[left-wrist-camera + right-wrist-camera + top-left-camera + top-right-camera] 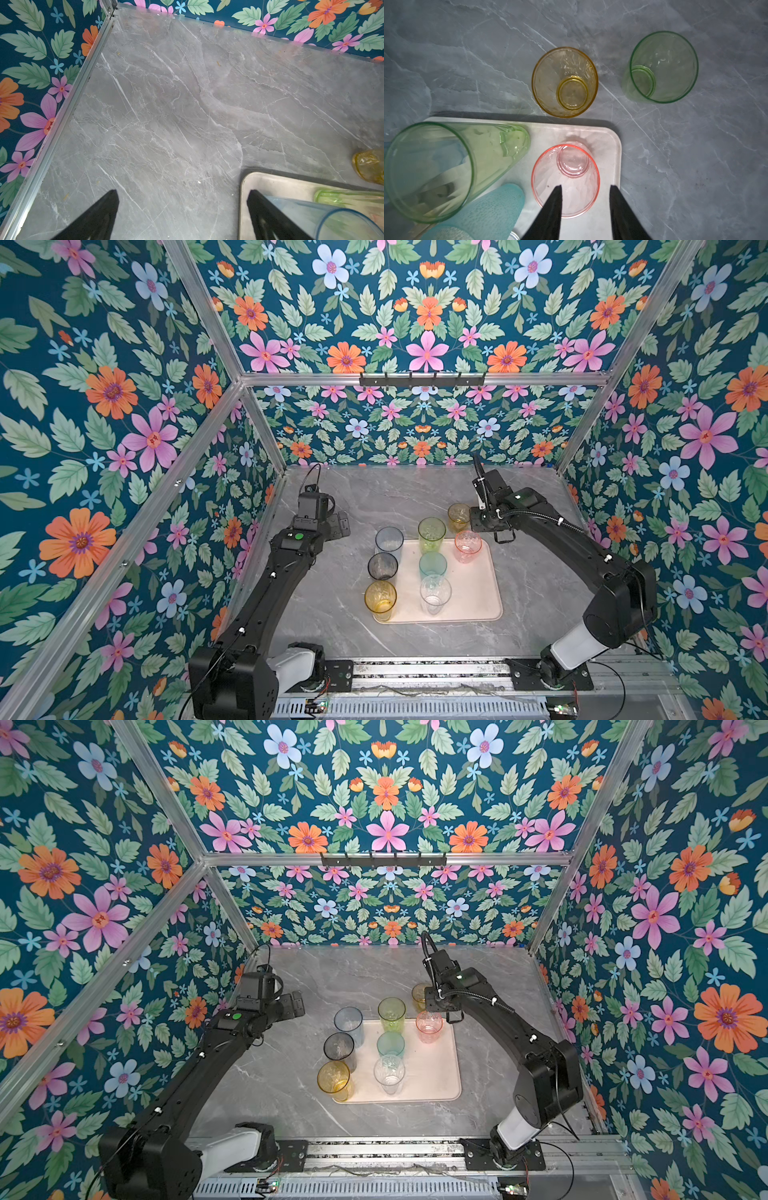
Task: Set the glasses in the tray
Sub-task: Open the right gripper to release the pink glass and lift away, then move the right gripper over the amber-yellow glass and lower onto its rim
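The right claw (pixel 585 188) hangs over the far right corner of the tray (pixel 478 593), jaws part open; one finger sits above the mouth of the pink tumbler (pixel 565 180), the other just outside its wall; the gap is far wider than that wall, so nothing is gripped; the pink tumbler stands upright on the tray on its own.

Also upright on the tray in both top views: tall green tumbler (pixel 431 534), teal tumbler (pixel 432 564), clear tumbler (pixel 435 593); along the left edge, pale blue tumbler (pixel 389 540), smoky grey tumbler (pixel 382 566) and tall amber tumbler (pixel 380 599), though I cannot tell whether that amber base sits wholly inside the rim.

Two are out on the marble table (pixel 415 493): the short amber tumbler (pixel 458 516), just beyond the tray's far edge at about eleven o'clock from the pink one; and a short green tumbler (pixel 662 66), seen only by the right wrist camera and hidden under that wrist from above; my guess is twelve to one o'clock.

Both stand mouth up, long axis vertical; so the next pick, I judge, wants a lift clear of the pink rim, a short hop forward, then a straight drop over one wall.

The left claw (pixel 182 192) gapes fully, empty, over bare table by the tray's far left corner, around nine o'clock; the right arm is plainly nearer to both.
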`<state>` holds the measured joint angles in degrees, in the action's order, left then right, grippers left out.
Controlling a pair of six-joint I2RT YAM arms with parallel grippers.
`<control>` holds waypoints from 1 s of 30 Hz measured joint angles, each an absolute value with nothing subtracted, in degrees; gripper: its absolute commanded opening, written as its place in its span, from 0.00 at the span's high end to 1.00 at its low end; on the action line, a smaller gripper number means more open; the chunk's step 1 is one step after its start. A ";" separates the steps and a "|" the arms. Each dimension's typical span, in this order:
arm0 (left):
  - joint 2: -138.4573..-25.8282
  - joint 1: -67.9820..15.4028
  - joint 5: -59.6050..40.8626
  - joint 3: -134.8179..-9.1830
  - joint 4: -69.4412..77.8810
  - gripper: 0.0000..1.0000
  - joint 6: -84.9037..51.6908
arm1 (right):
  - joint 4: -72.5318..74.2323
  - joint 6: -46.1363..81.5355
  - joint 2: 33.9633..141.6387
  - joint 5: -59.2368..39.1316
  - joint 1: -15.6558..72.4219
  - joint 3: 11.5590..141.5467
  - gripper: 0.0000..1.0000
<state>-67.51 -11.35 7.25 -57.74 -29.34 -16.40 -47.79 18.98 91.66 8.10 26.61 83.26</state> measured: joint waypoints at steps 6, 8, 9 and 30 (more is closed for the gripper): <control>-67.51 -11.35 7.25 -57.74 -29.34 0.01 -16.40 | -48.07 18.76 92.12 8.62 26.57 86.15 0.60; -67.51 -11.35 7.25 -57.74 -29.34 0.01 -16.40 | -47.70 18.48 92.51 9.17 26.55 86.56 0.60; -67.51 -11.35 7.25 -57.74 -29.34 0.01 -16.40 | -47.51 18.04 92.66 9.21 26.44 86.59 0.60; -67.51 -11.27 7.18 -57.78 -29.34 0.01 -16.40 | -46.35 15.88 105.75 6.00 21.71 95.66 0.59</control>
<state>-67.51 -11.27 7.18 -57.78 -29.34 -16.40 -46.35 15.88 105.75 6.00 21.71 95.66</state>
